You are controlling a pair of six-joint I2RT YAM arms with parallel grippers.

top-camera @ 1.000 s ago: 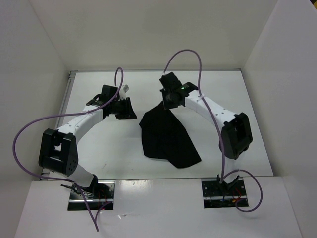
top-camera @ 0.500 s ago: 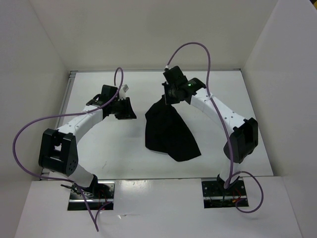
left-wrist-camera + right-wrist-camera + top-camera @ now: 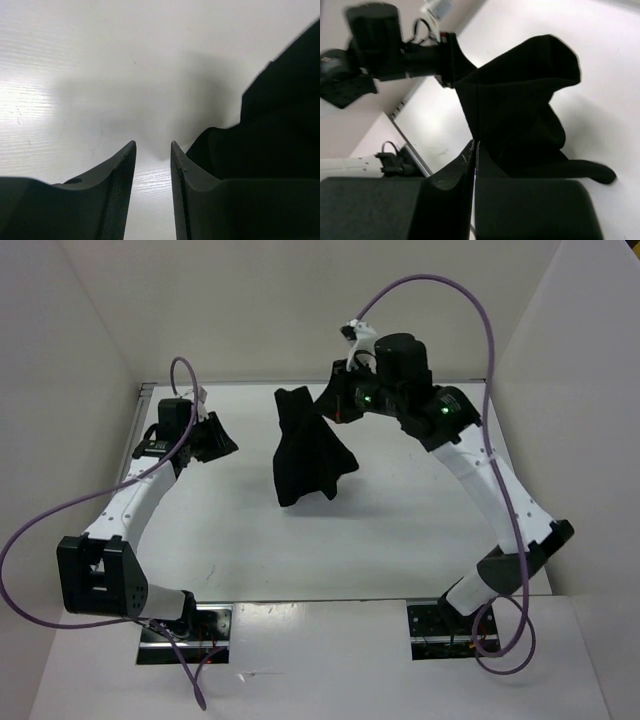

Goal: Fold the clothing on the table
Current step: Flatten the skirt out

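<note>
The black clothing [image 3: 305, 450] hangs bunched from my right gripper [image 3: 335, 405], which is raised over the back middle of the white table [image 3: 420, 530]. In the right wrist view the right gripper [image 3: 475, 145] is shut on an upper edge of the clothing [image 3: 520, 100], whose lower end reaches down towards the table; I cannot tell if it touches. My left gripper [image 3: 222, 443] is at the back left, apart from the clothing. In the left wrist view the left gripper [image 3: 152, 145] is open over bare table, with the clothing [image 3: 280, 125] just to its right.
White walls [image 3: 90, 350] close the table in on the left, back and right. Purple cables [image 3: 470, 300] arc above both arms. The right arm's elbow [image 3: 520, 560] hangs over the near right of the table. The arm bases [image 3: 185, 625] sit at the near edge.
My right arm has risen and swung towards the back, lifting the clothing off the table into a hanging bunch. My left arm has drawn back and to the left.
</note>
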